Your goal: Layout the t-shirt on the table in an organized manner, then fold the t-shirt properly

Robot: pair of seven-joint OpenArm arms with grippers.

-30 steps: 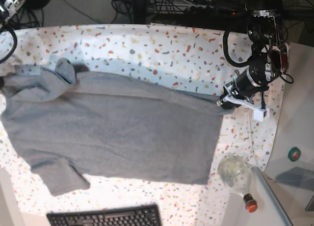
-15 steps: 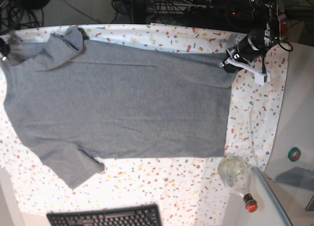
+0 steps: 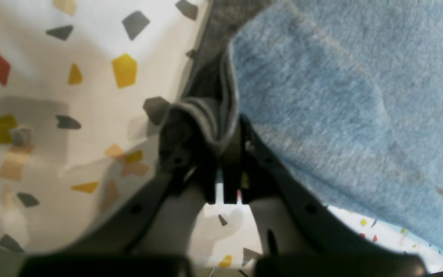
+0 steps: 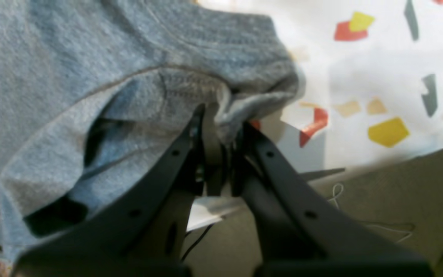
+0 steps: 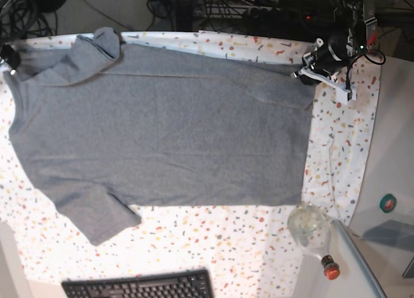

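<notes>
Both grippers, left gripper (image 3: 225, 154) and right gripper (image 4: 219, 130), are clamped on far corners of the t-shirt (image 5: 168, 123) spread across the table (image 5: 246, 246); it's light, floppy cotton, so grab seams or hems.

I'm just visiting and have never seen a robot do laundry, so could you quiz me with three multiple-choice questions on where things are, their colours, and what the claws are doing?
1. Where does the bottle lie in the base view?
A. on the t-shirt
B. near the table's lower right corner
C. beside the keyboard's left end

2. What colour is the t-shirt?
A. heather grey
B. red
C. yellow

3. What is the left gripper doing?
A. hanging open
B. pinching the shirt's edge
C. holding the bottle

Answers: 1 B, it lies past the shirt's lower right corner; 2 A, grey on the flecked table; 3 B, fabric is bunched between its shut jaws.
</notes>
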